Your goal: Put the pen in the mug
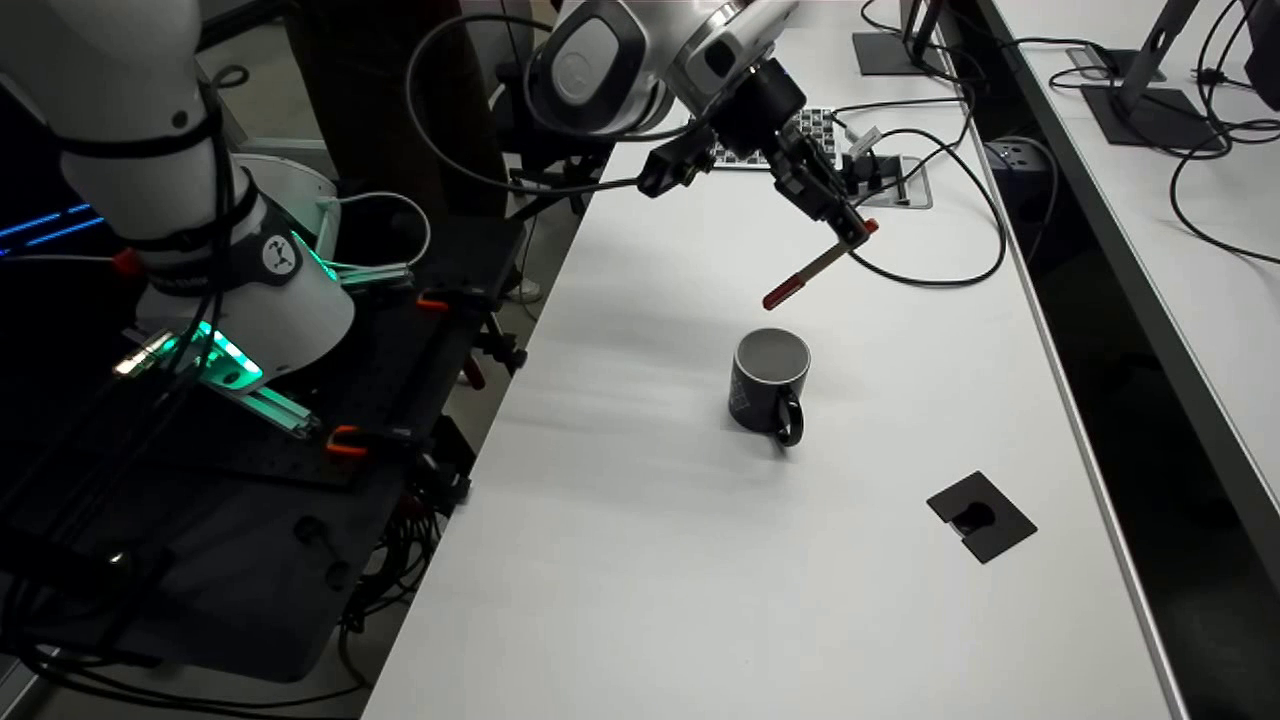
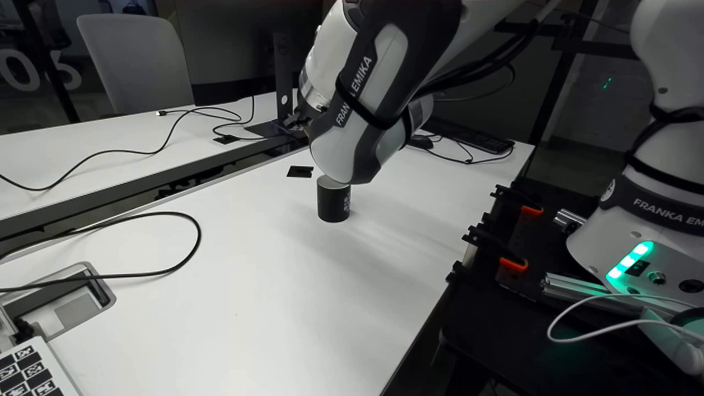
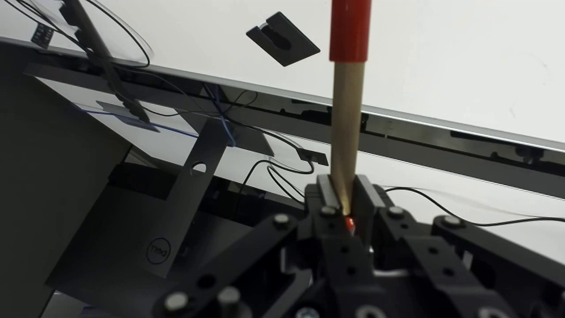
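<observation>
From where I'm standing, the pen (image 1: 818, 266) is up in the air, pinched between the jaws close to its upper red tip. In an exterior view its long free end slants down toward eight o'clock, and that end hangs at about twelve o'clock from the mug (image 1: 765, 385), clear of it. The mug stands upright on the bench (image 1: 620, 520), handle toward five o'clock. The wrist view shows the pen running out toward twelve o'clock; in an exterior view the arm (image 2: 379, 82) hides it. I'd judge it light and stiff, hard to break, but its smooth, round barrel could swivel or slip if the free end knocks the mug. Holding it this near the end seems right to me: plenty is left to go in, once it is turned more upright. The mug itself looks chippable, so gently.
</observation>
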Robot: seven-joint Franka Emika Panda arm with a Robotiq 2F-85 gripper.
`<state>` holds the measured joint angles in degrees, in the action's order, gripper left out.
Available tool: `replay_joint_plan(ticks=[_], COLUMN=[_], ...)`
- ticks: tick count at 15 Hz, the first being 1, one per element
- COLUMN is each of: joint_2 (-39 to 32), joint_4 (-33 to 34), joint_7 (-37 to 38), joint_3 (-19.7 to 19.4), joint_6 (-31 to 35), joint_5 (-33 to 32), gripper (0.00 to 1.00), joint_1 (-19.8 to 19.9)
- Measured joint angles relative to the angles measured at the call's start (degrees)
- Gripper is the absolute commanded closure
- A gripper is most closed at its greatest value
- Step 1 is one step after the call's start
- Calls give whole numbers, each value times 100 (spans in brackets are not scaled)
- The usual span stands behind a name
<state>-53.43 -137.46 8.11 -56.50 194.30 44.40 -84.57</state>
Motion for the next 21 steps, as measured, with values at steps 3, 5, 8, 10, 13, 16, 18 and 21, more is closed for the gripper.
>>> replay_joint_plan(ticks=[3,5,8,10,13,16,18,21], joint_2=[-83,-83,-69,-69,-69,-69,-69,-68], joint_4=[9,59,276,262,240,242,241,222], joint_7=[216,371,620,616,615,617,619,627], joint_3=[35,210,463,474,477,483,483,480], joint_6=[-33,149,378,372,373,361,358,356], joint_5=[109,111,59,61,61,62,77,138], gripper=[96,96,86,86,96,96,96,96], joint_1=[127,311,545,542,552,558,565,567])
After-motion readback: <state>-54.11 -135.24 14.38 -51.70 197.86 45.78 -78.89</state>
